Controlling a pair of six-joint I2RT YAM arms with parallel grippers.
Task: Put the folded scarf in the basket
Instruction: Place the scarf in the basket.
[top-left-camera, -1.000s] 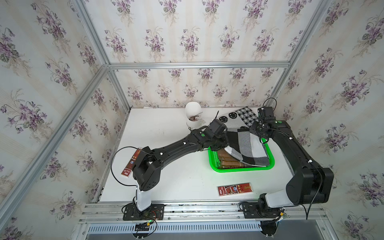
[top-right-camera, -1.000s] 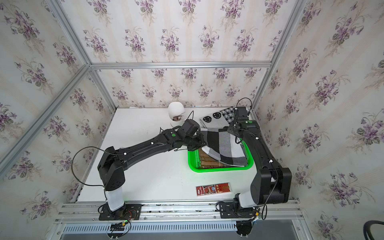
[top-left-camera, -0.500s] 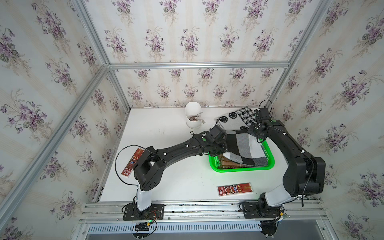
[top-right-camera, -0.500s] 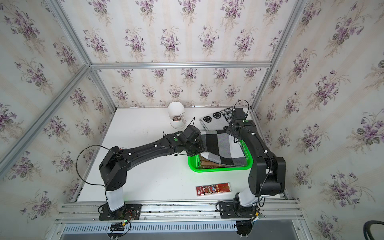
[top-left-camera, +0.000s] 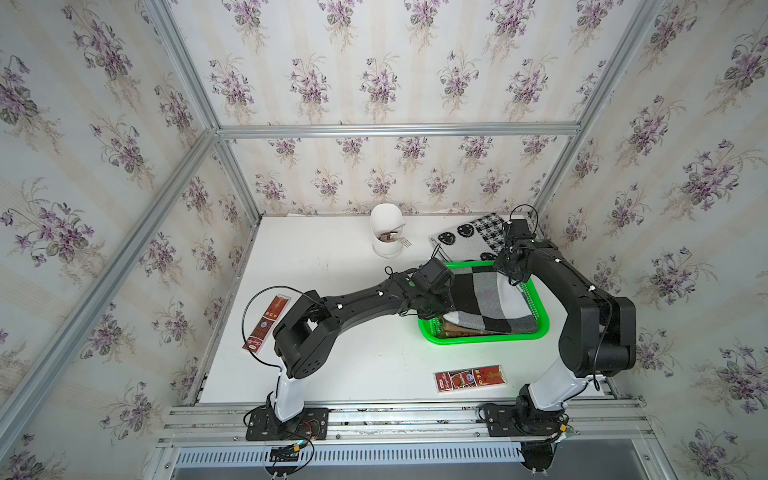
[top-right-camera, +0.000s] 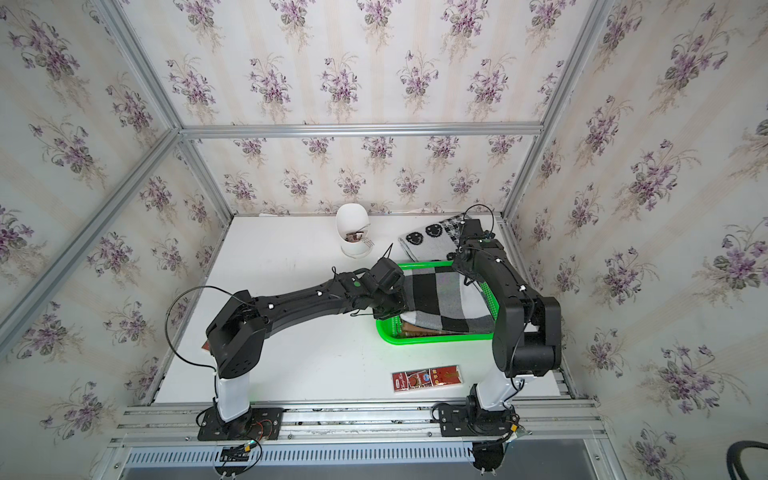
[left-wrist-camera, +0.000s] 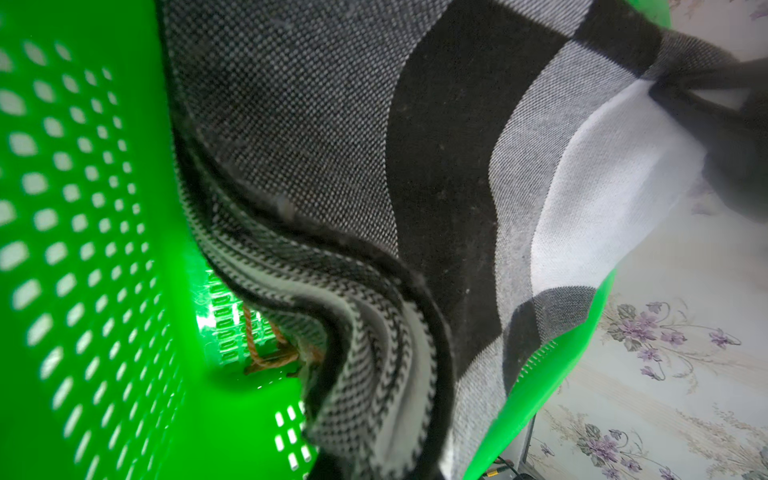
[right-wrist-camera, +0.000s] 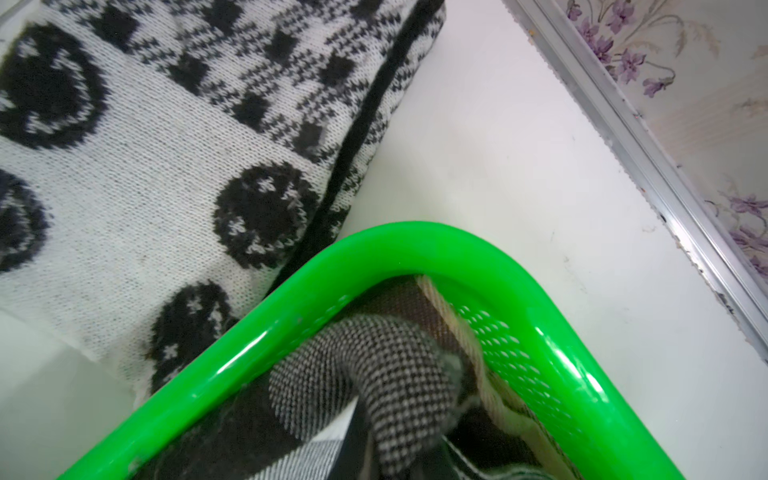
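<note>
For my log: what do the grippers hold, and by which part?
Both hold the scarf: left gripper at its left edge, right gripper at its far corner.

White table (top-left-camera: 332, 270): basket (top-left-camera: 482, 340), cup (top-left-camera: 386, 235), packets (top-left-camera: 469, 378), cloth (top-left-camera: 469, 239)

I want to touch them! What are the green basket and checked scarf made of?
The basket looks like glossy moulded plastic: shiny highlights, rows of holes. The scarf looks like soft woven cloth, maybe wool: visible weave, limp folds.
</note>
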